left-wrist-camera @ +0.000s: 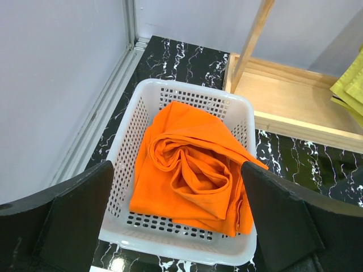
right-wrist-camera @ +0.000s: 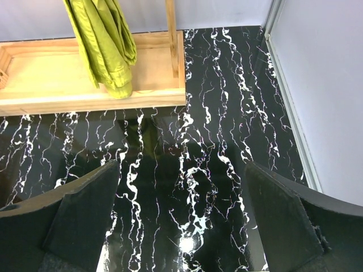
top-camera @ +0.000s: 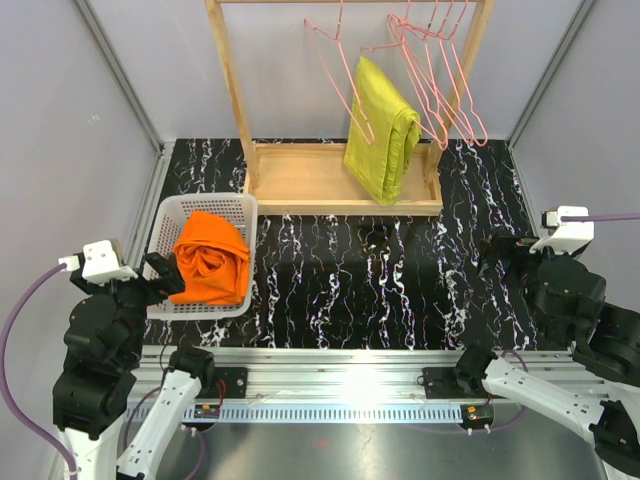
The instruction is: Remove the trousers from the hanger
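Starting at the left: the left gripper (top-camera: 165, 275) is hanging just off the near-left edge of the white plastic basket (top-camera: 215, 198). Its jaws are spread wide and it's gripping nothing.

The orange trousers (top-camera: 210, 262) are lying right in front of it, down in the basket. They're bunched into a soft, swirly heap with one corner spilling over the right rim. The bundle is running lengthways with the basket, near to far from that arm. So the left arm is sitting far closer to them than the right one.

Moving along, the black marble-look table (top-camera: 350, 280) is shining under the light. Behind it the pale wooden rack (top-camera: 340, 180) is standing with its flat tray base.

The thin pink-red wire hangers (top-camera: 345, 80) are dangling from the top rail, all triangles and hooks. As far as I can tell they're all bare except the one carrying the folded yellow-green garment (top-camera: 382, 130), which is drooping down to the tray.

Over on the right, the right gripper (right-wrist-camera: 181, 175) is hovering above bare tabletop. It's also splayed open with nothing between the fingers, well apart from the rack.

To me it's looking like the trousers are already off whichever hanger had them, though I can't tell which one that was.
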Controlling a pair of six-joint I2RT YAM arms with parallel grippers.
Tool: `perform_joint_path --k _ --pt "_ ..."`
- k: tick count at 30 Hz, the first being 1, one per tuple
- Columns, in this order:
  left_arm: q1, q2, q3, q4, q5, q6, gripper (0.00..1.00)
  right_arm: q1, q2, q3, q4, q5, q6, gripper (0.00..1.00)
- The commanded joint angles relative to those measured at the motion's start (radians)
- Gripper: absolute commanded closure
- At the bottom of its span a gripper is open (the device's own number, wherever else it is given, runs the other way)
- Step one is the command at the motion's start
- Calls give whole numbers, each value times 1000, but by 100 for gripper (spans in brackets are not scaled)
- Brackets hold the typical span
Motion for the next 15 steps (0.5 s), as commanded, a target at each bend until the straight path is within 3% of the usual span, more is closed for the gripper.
perform_joint_path --k 1,15 --pt "-3 -9 -10 62 -18 3 1 -1 -7 -13 25 42 14 1" --pt "-3 -13 12 66 -7 26 1 -1 -1 -33 55 50 14 0"
